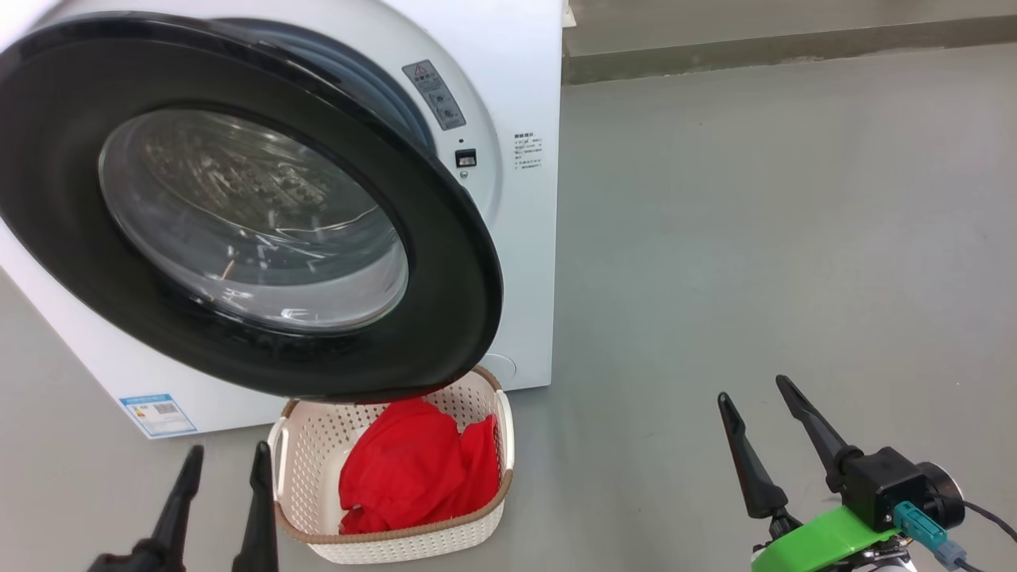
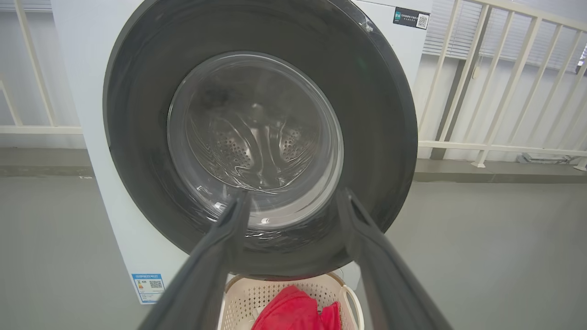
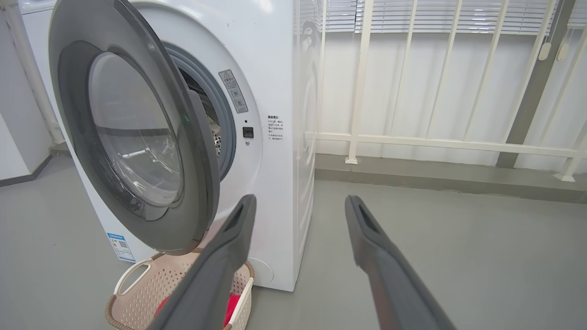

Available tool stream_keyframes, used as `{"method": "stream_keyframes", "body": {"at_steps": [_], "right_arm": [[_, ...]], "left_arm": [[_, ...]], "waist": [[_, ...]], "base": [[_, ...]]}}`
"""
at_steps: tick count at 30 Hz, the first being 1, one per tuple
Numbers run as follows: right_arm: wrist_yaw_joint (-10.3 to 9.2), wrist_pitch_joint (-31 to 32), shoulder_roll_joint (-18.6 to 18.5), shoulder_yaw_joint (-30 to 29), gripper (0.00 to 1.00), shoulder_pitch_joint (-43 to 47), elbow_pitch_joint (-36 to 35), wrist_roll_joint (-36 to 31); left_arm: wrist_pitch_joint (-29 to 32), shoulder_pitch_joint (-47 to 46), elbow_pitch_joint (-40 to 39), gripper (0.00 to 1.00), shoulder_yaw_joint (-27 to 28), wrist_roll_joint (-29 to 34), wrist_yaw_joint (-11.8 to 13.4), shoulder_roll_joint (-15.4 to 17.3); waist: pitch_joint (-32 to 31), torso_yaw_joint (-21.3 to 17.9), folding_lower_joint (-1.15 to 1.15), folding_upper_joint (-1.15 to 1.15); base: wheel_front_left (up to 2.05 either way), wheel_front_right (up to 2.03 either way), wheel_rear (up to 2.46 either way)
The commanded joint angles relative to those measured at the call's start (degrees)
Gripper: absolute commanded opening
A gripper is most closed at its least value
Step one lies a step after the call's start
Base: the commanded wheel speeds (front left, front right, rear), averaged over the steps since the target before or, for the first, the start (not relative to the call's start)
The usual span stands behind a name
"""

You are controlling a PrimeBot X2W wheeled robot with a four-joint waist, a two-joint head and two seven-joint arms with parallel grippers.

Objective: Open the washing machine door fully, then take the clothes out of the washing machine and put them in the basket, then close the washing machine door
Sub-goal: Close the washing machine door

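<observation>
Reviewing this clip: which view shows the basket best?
The head view: the basket sits nearly whole, seen from above, red clothes inside, its far rim hidden under the washing machine door. In the left wrist view its far part shows at the bottom edge; the right wrist view shows one handled end, cut off below.

surface: grey floor (image 1: 755, 238) | on it: washing machine (image 1: 520, 262); basket (image 1: 310, 457) just before it
</observation>
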Motion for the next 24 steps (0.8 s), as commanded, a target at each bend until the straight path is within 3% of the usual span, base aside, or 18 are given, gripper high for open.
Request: {"method": "stream_keyframes", "body": {"at_steps": [1,24], "right_arm": [[0.25,-0.4,-0.1,0.9,1.00,-0.1,-1.6,-0.2],[0.25,-0.4,0.1,1.1,1.00,0.0,-1.3,0.4]], "left_arm": [[-0.5,-0.9,-0.9,1.00,2.6,1.0,-0.7,0.4],[-0.5,-0.4,1.6,1.00,6.8,4.7,-4.9,-3.7]], "waist": [[-0.1,0.0,0.00,0.00],[0.0,0.5,0.00,0.00]], "base": [[0.00,0.00,0.00],[0.00,0.00,0.00]]}}
